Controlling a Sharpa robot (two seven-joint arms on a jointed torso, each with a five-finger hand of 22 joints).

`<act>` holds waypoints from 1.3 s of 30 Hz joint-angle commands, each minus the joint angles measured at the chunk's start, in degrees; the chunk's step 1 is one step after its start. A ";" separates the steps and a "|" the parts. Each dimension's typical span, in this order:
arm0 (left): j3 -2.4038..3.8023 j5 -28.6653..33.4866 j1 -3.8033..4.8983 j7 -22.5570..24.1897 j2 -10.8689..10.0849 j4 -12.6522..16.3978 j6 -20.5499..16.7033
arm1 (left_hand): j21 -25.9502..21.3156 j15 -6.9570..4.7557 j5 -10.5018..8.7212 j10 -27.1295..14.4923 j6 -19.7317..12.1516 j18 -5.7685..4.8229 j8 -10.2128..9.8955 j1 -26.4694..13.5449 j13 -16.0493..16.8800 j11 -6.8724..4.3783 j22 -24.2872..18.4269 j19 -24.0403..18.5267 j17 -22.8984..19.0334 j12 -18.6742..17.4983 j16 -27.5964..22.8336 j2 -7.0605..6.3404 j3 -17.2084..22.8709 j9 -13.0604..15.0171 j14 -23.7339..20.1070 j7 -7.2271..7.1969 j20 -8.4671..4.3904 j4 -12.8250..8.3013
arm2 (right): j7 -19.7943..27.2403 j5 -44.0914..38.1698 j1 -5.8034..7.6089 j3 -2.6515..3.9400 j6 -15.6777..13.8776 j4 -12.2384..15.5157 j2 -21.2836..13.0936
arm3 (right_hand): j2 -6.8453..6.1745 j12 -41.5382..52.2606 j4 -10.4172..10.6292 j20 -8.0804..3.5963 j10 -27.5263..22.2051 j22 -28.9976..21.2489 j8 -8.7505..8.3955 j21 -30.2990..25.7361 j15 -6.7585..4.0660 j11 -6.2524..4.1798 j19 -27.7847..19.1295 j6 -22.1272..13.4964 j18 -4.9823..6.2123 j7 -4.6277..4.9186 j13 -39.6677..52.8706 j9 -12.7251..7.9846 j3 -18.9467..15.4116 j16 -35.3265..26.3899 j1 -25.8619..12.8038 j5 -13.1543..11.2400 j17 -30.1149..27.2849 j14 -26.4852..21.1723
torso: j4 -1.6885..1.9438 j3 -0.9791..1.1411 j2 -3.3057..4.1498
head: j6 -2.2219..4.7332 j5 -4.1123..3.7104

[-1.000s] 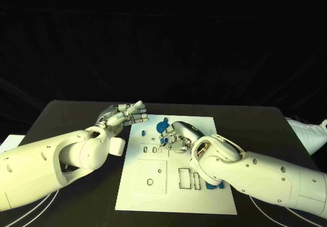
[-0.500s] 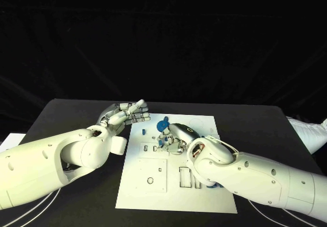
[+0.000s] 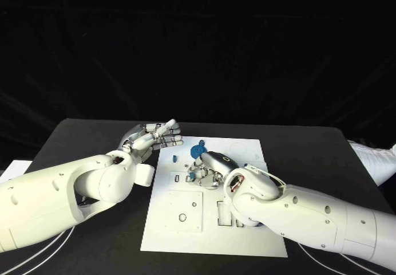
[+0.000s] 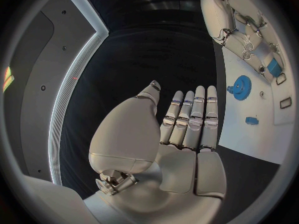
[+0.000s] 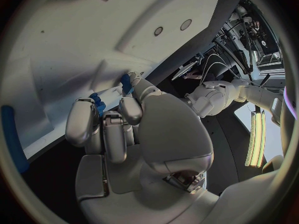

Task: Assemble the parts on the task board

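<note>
The white task board lies in the middle of the black table. My right hand is low over the board's far half, fingers curled down, and pinches a small blue part at the board's surface; the same part shows under its fingers in the left wrist view. A blue gear stands just beyond that hand. My left hand hovers off the board's far left corner, flat and open, holding nothing. A small blue piece lies on the board near the gear.
Outlined slots and a square recess mark the board's near half. A long blue piece lies on the board behind my right hand. A white object sits at the table's right edge.
My right hand has slid a little to the left over the board with the blue part in its fingers. The left hand has stayed where it was.
</note>
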 commanded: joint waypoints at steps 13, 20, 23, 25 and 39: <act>0.03 0.19 0.04 0.51 0.06 0.18 0.83 | -0.32 0.12 -0.29 -0.41 -0.34 0.53 -0.24 -0.05 -0.03 -0.04 -0.07 -0.37 -0.07 -0.19 -0.18 -0.03 -0.01 -0.05 -0.40 1.18 0.07 -0.27 | -2.28 -2.00 -0.32 -0.28 3.79 -0.15 -0.55 | -0.33 -0.82 -0.24 -0.04 -0.14 -0.16 -0.40 -0.42 -0.17 -0.15 -0.27 0.07 -0.56 0.03 -0.36 -0.04 -0.48 -0.22 -1.42 0.28 11.54 5.21 | 0.04 0.01 0.02 | -0.30 -0.13; 0.03 0.19 0.04 0.48 0.08 0.16 0.83 | -0.32 0.12 -0.29 -0.41 -0.34 0.53 -0.24 -0.05 -0.03 -0.04 -0.07 -0.37 -0.07 -0.19 -0.18 -0.03 -0.01 -0.05 -0.40 1.18 0.07 -0.27 | -3.02 -2.74 -0.42 -0.29 4.68 0.56 -1.11 | -0.53 -1.02 -0.23 -0.02 -0.20 -0.20 -0.49 -0.46 -0.15 -0.12 -0.29 0.01 -0.55 0.07 -0.50 -0.07 -0.58 -0.27 -1.60 0.30 11.45 5.19 | -0.02 0.01 0.00 | -0.40 -0.05; 0.03 0.19 0.04 0.48 0.11 0.16 0.84 | -0.32 0.12 -0.29 -0.41 -0.34 0.53 -0.24 -0.05 -0.03 -0.04 -0.07 -0.37 -0.07 -0.19 -0.18 -0.03 -0.01 -0.05 -0.40 1.18 0.07 -0.27 | -3.48 -3.04 -0.45 -0.29 5.10 0.73 -1.24 | -0.66 -1.12 -0.18 -0.01 -0.22 -0.24 -0.54 -0.50 -0.13 -0.10 -0.30 0.00 -0.55 0.09 -0.56 -0.08 -0.67 -0.27 -1.78 0.30 11.46 5.19 | -0.01 0.01 0.02 | -0.44 -0.11; 0.03 0.19 0.04 0.48 0.12 0.17 0.85 | -0.32 0.12 -0.29 -0.41 -0.34 0.53 -0.24 -0.05 -0.03 -0.04 -0.07 -0.37 -0.07 -0.19 -0.18 -0.03 -0.01 -0.05 -0.40 1.18 0.07 -0.27 | -3.87 -3.15 -0.46 -0.29 5.39 0.79 -1.30 | -0.72 -1.22 -0.15 0.00 -0.24 -0.26 -0.56 -0.51 -0.12 -0.09 -0.31 0.01 -0.54 0.10 -0.62 -0.08 -0.71 -0.30 -1.88 0.29 11.42 5.18 | 0.01 0.00 0.00 | -0.48 -0.17; 0.03 0.19 0.04 0.35 0.20 0.14 0.83 | -0.32 0.12 -0.29 -0.41 -0.34 0.53 -0.24 -0.05 -0.03 -0.04 -0.07 -0.37 -0.07 -0.19 -0.18 -0.03 -0.01 -0.05 -0.40 1.18 0.07 -0.27 | -4.54 -3.40 -0.47 -0.29 5.37 0.54 -1.23 | -3.41 -5.18 1.23 0.49 -1.91 -0.92 -1.43 -1.07 0.55 0.74 -0.70 -3.45 -0.47 1.11 -3.29 -0.83 -2.45 -0.41 -4.44 0.96 11.27 5.14 | 0.03 -0.05 -0.03 | -0.33 -0.40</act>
